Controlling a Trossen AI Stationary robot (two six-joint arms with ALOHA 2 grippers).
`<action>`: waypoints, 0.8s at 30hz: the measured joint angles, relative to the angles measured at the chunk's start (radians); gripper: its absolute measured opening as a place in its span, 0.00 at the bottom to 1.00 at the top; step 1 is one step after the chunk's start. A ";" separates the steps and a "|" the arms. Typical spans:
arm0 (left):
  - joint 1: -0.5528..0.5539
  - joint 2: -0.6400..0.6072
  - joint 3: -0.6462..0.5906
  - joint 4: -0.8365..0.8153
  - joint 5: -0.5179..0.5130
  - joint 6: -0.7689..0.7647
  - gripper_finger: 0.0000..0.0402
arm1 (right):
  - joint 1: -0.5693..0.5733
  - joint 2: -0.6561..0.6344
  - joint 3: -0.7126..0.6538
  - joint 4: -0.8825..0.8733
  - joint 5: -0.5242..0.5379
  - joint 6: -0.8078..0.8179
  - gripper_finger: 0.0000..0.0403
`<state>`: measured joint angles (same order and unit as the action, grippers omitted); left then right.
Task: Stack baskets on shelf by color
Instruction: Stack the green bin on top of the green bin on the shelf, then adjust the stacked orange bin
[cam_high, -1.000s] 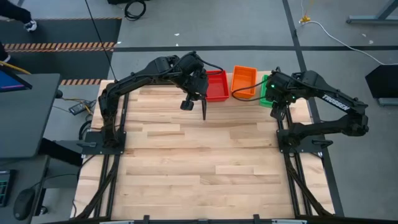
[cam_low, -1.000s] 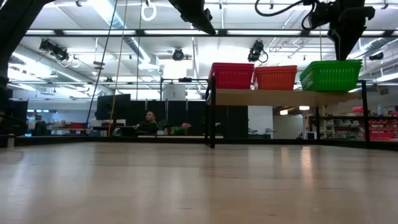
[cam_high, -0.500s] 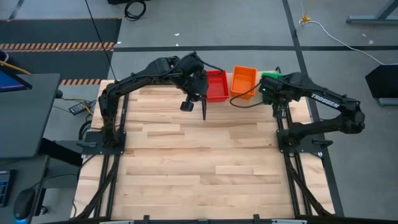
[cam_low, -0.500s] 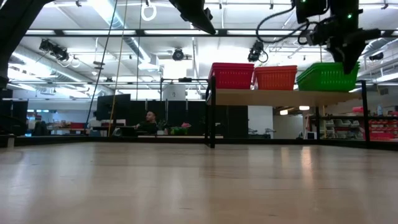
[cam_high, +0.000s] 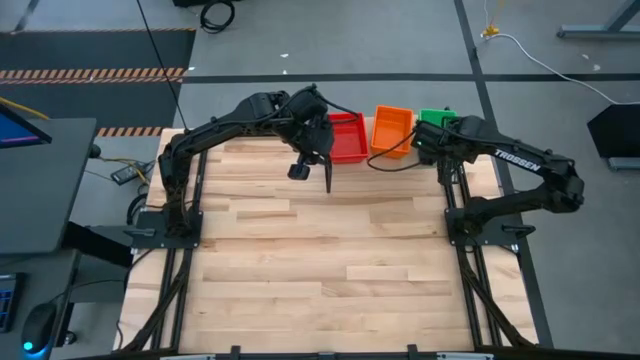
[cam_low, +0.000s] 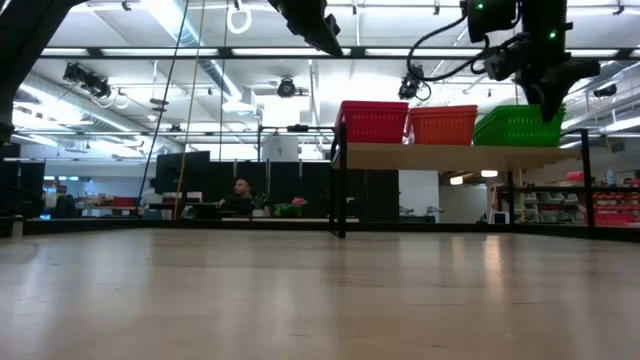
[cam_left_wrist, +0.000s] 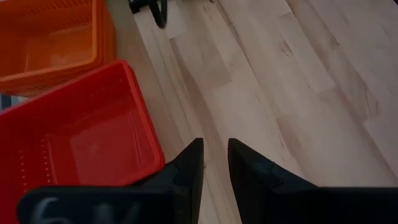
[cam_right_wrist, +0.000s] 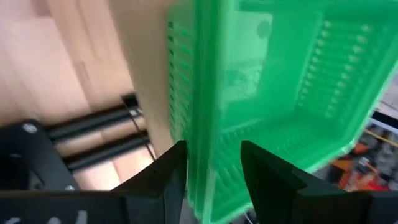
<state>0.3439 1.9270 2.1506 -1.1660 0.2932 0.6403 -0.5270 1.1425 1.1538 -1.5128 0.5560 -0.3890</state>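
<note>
The worktop (cam_high: 330, 260) lies bare of baskets under both arms. At its far edge the shelf (cam_low: 460, 155) carries three stacks side by side: red baskets (cam_low: 373, 121), orange baskets (cam_low: 441, 124) and green baskets (cam_low: 520, 126). The right gripper (cam_right_wrist: 211, 163) straddles the near wall of the top green basket (cam_right_wrist: 273, 87), fingers parted around it; that stack looks slightly askew. The left gripper (cam_left_wrist: 214, 163) hangs just beside the red stack, nearly closed and empty. Sorting seems essentially done, bar squaring the green stack.
</note>
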 joint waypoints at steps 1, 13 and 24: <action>0.000 0.000 0.000 -0.008 0.000 0.000 0.20 | 0.000 -0.003 0.000 -0.011 0.013 0.000 0.39; 0.000 0.000 0.000 -0.039 0.000 -0.007 0.20 | 0.001 -0.026 0.011 -0.060 0.018 0.110 0.39; 0.013 0.000 0.000 -0.082 -0.021 -0.008 0.20 | 0.086 -0.032 0.241 0.034 -0.182 0.214 0.39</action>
<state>0.3573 1.9270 2.1506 -1.2478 0.2725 0.6323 -0.4413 1.1107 1.3950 -1.4787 0.3737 -0.1747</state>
